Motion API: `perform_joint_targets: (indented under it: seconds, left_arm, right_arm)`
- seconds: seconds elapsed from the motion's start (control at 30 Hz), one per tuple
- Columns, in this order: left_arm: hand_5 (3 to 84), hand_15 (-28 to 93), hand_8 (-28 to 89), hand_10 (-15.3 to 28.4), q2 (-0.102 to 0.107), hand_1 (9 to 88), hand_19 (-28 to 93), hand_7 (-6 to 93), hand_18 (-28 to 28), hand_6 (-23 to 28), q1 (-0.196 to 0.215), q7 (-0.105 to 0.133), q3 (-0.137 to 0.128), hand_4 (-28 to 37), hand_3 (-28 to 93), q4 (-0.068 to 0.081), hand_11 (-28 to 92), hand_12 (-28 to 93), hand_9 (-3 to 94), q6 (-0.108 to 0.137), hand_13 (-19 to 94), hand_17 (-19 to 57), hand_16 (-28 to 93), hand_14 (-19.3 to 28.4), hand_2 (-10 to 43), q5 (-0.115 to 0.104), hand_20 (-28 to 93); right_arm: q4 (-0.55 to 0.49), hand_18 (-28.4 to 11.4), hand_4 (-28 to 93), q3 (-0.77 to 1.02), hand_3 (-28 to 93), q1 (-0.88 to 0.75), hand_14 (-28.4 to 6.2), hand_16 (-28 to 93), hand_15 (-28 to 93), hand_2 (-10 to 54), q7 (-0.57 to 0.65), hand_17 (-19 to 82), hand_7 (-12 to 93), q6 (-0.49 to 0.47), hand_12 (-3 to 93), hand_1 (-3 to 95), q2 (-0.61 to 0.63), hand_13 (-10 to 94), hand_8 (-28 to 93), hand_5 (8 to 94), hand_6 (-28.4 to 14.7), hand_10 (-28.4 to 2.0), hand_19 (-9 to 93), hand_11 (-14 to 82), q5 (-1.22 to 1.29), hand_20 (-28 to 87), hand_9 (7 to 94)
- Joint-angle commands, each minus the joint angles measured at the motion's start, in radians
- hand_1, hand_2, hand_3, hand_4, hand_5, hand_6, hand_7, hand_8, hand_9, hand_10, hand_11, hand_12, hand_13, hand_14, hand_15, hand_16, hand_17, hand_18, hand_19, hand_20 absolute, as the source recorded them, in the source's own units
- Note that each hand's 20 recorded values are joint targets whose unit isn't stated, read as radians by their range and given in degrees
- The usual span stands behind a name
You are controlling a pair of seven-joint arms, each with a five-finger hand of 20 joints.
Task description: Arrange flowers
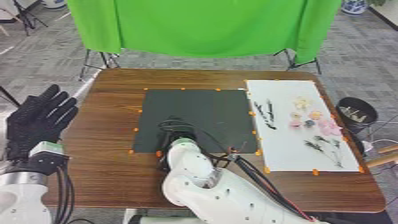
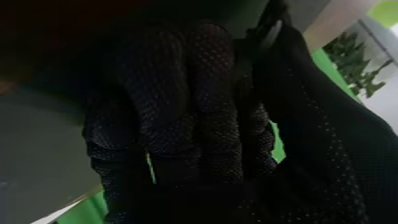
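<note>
Pink and yellow flowers (image 1: 329,128), green cloth (image 1: 209,30)

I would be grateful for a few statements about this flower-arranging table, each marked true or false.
1. The pink flowers lie on the white sheet. True.
2. The dark mat lies to the right of the white sheet. False: it lies to the left of it.
3. The right robot hand is over the dark mat. True.
4. The left robot hand holds a flower. False: it is empty, with its fingers straight.
5. A green cloth hangs beyond the far edge of the table. True.
</note>
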Motion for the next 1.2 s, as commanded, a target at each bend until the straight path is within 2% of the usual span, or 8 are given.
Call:
perform_joint_targets:
  seconds: [0.03,0.33,0.47,0.63,0.8,0.97,1.1,1.2]
  left_arm:
    - [44.0,33,-8,16.0,0.007,28.5,35,12.5,14.2,9.5,-0.027,0.002,0.008,-28.2,74,0.005,18,12,37.1,0.01,27,-4.4,-6,16.1,13.4,-0.008,8]
    - [44.1,34,-8,16.1,0.012,28.2,35,12.7,14.3,9.6,-0.031,0.003,0.014,-28.3,73,0.008,18,12,37.2,0.011,27,-4.5,-6,16.3,13.0,-0.011,8]
    - [44.1,34,-8,16.1,0.009,28.1,36,12.8,14.5,9.7,-0.013,0.01,0.005,-28.3,73,0.002,18,12,37.2,0.018,27,-4.6,-6,16.2,12.9,-0.016,8]
    - [44.1,35,-8,16.2,-0.001,28.1,36,13.0,14.8,9.7,0.015,0.061,-0.011,-28.3,73,-0.005,18,12,37.3,0.018,27,-4.8,-6,16.3,12.8,-0.04,8]
    - [44.2,35,-8,16.2,-0.036,28.2,36,13.3,15.0,9.7,0.02,0.042,-0.018,-28.3,73,0.002,18,12,37.3,0.002,27,-5.0,-6,16.5,12.8,-0.036,8]
    - [44.1,36,-8,16.2,-0.052,28.2,37,13.3,15.1,9.8,0.041,0.043,-0.033,-28.3,73,0.002,19,12,37.2,-0.007,27,-5.1,-6,16.4,12.8,-0.036,8]
    - [44.1,36,-8,16.3,-0.069,28.2,37,13.4,15.2,9.8,0.051,0.041,-0.033,-28.3,73,-0.005,19,13,37.2,-0.017,27,-5.1,-6,16.4,12.8,-0.027,8]
    - [44.1,36,-8,16.3,-0.057,28.1,37,13.4,15.3,9.8,0.057,0.057,-0.029,-28.3,73,-0.008,19,12,37.3,-0.019,27,-5.1,-6,16.6,12.8,-0.032,8]
  right_arm:
    - [-0.041,-25.5,-14,0.011,73,0.016,-10.2,33,39,-9.5,0.018,50,66,-0.083,42.2,44.8,-0.019,86,16,59.0,-4.1,-11.0,89,22.5,0.041,23,87.7]
    - [-0.029,-24.6,-23,0.017,77,0.013,-12.0,28,37,-9.5,0.013,49,53,-0.036,25.4,37.8,-0.024,84,7,59.3,-8.2,-16.1,87,30.6,0.006,20,82.1]
    - [-0.039,-24.4,-23,0.033,78,0.0,-12.0,27,37,-9.5,-0.04,49,49,-0.066,24.7,35.8,-0.011,84,-16,60.3,-9.3,-16.6,87,31.1,0.0,18,80.8]
    - [-0.077,-24.1,-25,0.005,78,0.024,-12.4,26,37,-9.5,-0.081,48,36,-0.023,24.1,33.1,0.036,82,-13,59.6,-8.8,-16.8,87,31.1,-0.032,18,78.8]
    - [-0.171,-25.1,-21,0.035,78,0.004,-14.4,25,41,-9.5,-0.228,43,25,-0.092,23.6,29.1,0.136,77,-9,54.4,-11.1,-18.2,87,31.1,-0.056,19,73.1]
    - [-0.269,-24.8,-21,0.116,80,-0.07,-17.6,19,48,0.0,-0.448,32,24,-0.155,19.9,24.3,0.261,60,-11,48.9,-10.1,-21.8,81,25.5,-0.045,22,59.8]
    - [-0.352,-24.1,-22,0.189,81,-0.16,-17.8,19,48,3.8,-0.439,31,25,-0.105,18.9,23.3,0.368,57,-11,46.9,-9.4,-21.7,80,22.6,-0.114,23,57.0]
    - [-0.438,-23.5,-22,0.373,82,-0.303,-17.5,18,48,2.5,-0.454,29,25,-0.121,18.7,24.2,0.453,55,-11,45.1,-9.1,-21.1,78,21.6,-0.11,23,55.1]
